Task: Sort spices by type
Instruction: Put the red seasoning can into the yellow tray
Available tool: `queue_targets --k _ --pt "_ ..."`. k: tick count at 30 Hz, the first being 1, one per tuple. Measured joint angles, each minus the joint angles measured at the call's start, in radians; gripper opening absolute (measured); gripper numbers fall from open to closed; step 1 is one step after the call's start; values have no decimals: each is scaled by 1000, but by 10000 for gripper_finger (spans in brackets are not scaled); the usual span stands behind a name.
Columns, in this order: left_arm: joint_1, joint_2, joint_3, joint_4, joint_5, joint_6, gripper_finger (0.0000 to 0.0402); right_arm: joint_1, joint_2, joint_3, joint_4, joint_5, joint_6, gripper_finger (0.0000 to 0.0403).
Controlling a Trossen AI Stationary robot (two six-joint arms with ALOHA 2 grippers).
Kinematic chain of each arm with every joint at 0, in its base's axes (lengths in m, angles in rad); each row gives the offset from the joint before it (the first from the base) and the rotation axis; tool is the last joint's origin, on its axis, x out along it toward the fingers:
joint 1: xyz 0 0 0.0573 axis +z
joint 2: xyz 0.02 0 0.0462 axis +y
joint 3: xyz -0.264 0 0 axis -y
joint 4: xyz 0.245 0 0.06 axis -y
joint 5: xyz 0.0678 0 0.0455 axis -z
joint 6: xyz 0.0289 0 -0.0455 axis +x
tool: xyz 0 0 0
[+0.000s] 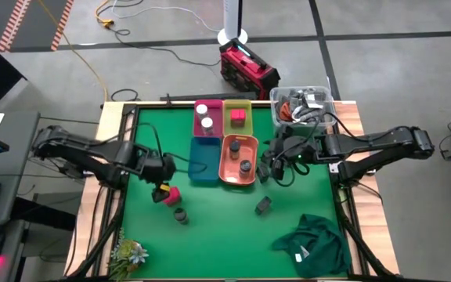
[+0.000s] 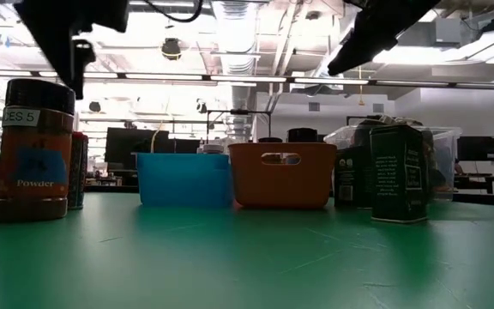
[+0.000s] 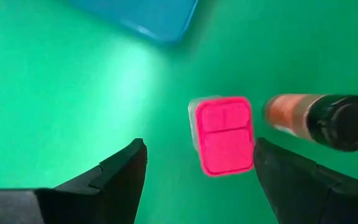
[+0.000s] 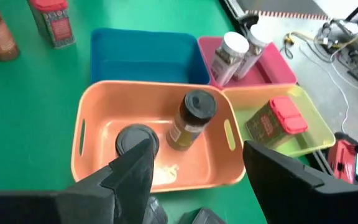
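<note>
My left gripper [image 3: 199, 146] [image 1: 161, 176] is open and hangs over a pink-red block [image 3: 224, 134] [image 1: 171, 193] that stands on the green mat, its fingers to either side and clear of it. Beside the block stands a dark-capped round jar [image 3: 325, 118] [image 2: 33, 150]. My right gripper [image 4: 197, 149] [image 1: 272, 160] is open just right of the orange bin [image 4: 92, 118], which holds two dark round jars [image 4: 188, 118]. White-capped jars [image 4: 235, 50] stand in the pink bin, and a pink-red block [image 4: 275, 121] in the yellow-green bin. Dark grey tins [image 1: 263, 205] [image 2: 399, 172] stand on the mat.
The blue bin [image 1: 204, 160] sits between my two grippers. A clear box of cables [image 1: 304, 106] is at the far right corner. A crumpled green cloth [image 1: 315, 243] lies near the right front, and a small plant [image 1: 128, 252] at the left front. The mat's middle front is open.
</note>
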Motion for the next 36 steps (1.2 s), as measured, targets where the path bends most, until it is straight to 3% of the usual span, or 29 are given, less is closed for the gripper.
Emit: queue_targets --k 8,13,27,36 --pt "-107 3 -107 77 -73 -227 279 -22 0 0 15 0 -21 276" --pt "-146 3 -127 157 -81 -281 279 -38 0 0 15 0 -21 276" --pt "-180 186 -123 178 -150 -221 280 -39 0 0 18 0 -21 276" --pt "-179 146 -128 173 -148 -206 280 -39 0 0 17 0 -21 276"
